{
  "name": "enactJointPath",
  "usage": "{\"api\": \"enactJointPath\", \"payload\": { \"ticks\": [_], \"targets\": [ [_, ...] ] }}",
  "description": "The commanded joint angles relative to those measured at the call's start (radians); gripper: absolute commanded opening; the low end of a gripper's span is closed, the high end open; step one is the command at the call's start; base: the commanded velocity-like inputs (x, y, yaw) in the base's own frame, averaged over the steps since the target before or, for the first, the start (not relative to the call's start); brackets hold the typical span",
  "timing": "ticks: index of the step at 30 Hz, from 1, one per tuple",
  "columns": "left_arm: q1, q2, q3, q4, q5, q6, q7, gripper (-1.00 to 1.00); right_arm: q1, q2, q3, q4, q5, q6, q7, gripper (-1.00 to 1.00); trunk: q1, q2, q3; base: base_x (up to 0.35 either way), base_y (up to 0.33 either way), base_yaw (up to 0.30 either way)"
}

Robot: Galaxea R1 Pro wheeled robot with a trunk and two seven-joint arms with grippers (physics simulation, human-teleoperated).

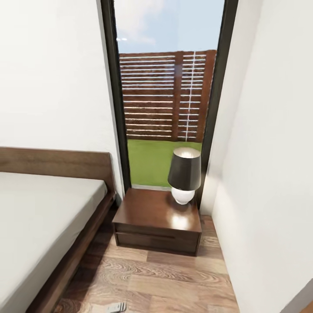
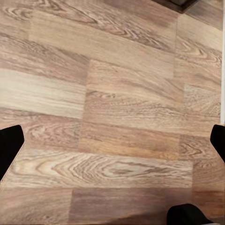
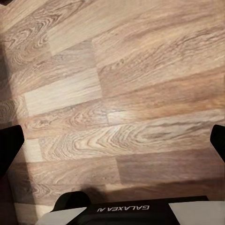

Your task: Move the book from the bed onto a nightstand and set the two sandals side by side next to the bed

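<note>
Nightstand (image 1: pixel 157 219) centre frame in head view, under window (image 1: pixel 167 93), black-shade lamp (image 1: pixel 184 179) on its right rear corner. Bed (image 1: pixel 41 217) lower left, just beside it. Left gripper (image 2: pixel 112 140) and right gripper (image 3: pixel 112 140) both spread apart, empty, over plank floor (image 1: pixel 174 282)

"GALAXEA AI" stands inverted on the robot's dark base panel (image 3: pixel 123 212).

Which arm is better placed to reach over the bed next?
Left, probably: the bed lies on the robot's left, the nightstand ahead. The left hand and right hand are both open above the floor.
</note>
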Motion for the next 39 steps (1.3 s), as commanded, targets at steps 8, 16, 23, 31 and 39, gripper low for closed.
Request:
{"api": "enactJointPath", "payload": {
  "ticks": [8,16,23,31,39],
  "targets": [
    [-0.001,0.000,-0.008,0.002,0.009,-0.004,-0.004,1.00,-0.001,0.000,0.002,0.002,-0.009,-0.002,0.005,1.00,0.001,0.000,-0.001,0.326,0.000,0.002],
    [-0.001,0.000,-0.008,0.002,0.009,-0.004,-0.004,1.00,-0.001,0.000,0.002,0.002,-0.009,-0.002,0.005,1.00,0.001,0.000,-0.001,0.327,0.000,0.054],
    [-0.001,0.000,-0.008,0.002,0.009,-0.004,-0.004,1.00,-0.001,0.000,0.002,0.002,-0.009,-0.002,0.005,1.00,0.001,0.000,-0.001,0.249,0.000,0.238],
    [-0.001,0.000,-0.008,0.002,0.009,-0.004,-0.004,1.00,-0.001,0.000,0.002,0.002,-0.009,-0.002,0.005,1.00,0.001,0.000,-0.001,0.023,0.000,0.291],
    [-0.001,0.000,-0.008,0.002,0.009,-0.004,-0.004,1.00,-0.001,0.000,0.002,0.002,-0.009,-0.002,0.005,1.00,0.001,0.000,-0.001,0.001,0.000,0.293]
  ]
}}
